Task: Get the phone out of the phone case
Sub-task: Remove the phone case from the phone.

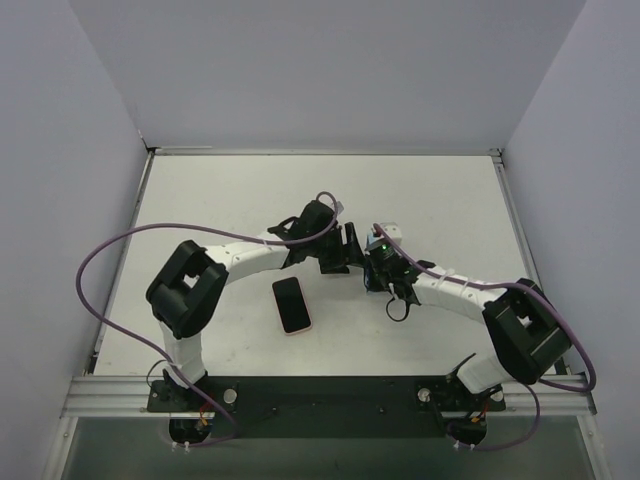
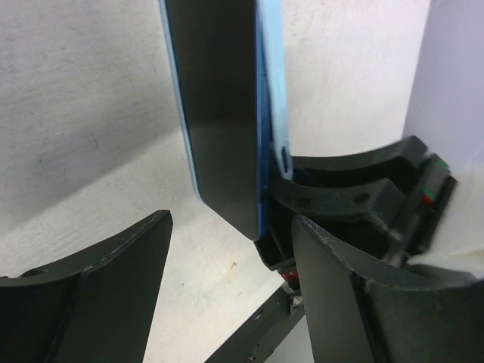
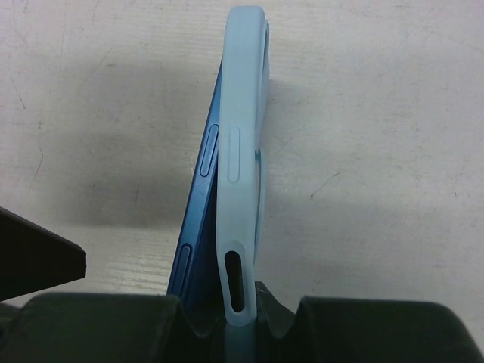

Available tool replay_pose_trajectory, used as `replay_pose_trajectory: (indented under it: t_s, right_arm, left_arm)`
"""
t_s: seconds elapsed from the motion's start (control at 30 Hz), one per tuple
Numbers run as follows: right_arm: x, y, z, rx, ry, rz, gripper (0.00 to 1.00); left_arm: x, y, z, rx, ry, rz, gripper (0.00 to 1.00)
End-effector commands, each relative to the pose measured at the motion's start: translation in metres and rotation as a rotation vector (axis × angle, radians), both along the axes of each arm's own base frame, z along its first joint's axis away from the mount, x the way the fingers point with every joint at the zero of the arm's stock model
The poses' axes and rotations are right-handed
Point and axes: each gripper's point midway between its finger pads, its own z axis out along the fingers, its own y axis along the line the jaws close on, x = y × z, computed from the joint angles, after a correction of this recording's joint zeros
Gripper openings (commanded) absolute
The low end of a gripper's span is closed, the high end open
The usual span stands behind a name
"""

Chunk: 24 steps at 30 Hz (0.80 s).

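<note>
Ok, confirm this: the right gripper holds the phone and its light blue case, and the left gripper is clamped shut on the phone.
Wrong on the left gripper: in the left wrist view its fingers stand open either side of the phone, not clamped. The right gripper does hold phone and case.

Robotics lab test cell, plain white desk [image 1: 230,190] sitting boxed in by blank pale panels [image 1: 330,70], left arm [image 1: 195,290] and right arm [image 1: 520,335] trailing purple cables [image 1: 82,275], standing on a black base plate [image 1: 330,395].
</note>
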Motion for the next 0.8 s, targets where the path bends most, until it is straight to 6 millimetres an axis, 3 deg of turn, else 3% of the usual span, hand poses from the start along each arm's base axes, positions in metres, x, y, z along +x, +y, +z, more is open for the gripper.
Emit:
replay_pose_trajectory:
  t_s: [0.0, 0.2, 0.27, 0.5, 0.77]
  right_arm:
    - [-0.070, 0.007, -0.033, 0.012, 0.254, 0.173, 0.00]
    - [-0.082, 0.014, -0.030, 0.060, 0.264, 0.262, 0.00]
    - [-0.080, 0.021, -0.024, 0.090, 0.232, 0.307, 0.00]
    - [-0.079, 0.027, -0.024, 0.026, 0.207, 0.360, 0.00]
    - [-0.075, 0.036, -0.021, 0.019, 0.201, 0.374, 0.00]
  left_arm:
    - [0.025, -0.003, -0.010, 0.053, -0.057, 0.070, 0.75]
    - [0.019, 0.014, -0.014, 0.082, -0.049, 0.092, 0.73]
    - [0.020, 0.022, -0.004, 0.057, -0.055, 0.102, 0.73]
    - [0.013, 0.045, 0.002, 0.047, -0.059, 0.116, 0.73]
    - [0.010, 0.040, 0.010, 0.031, -0.073, 0.123, 0.72]
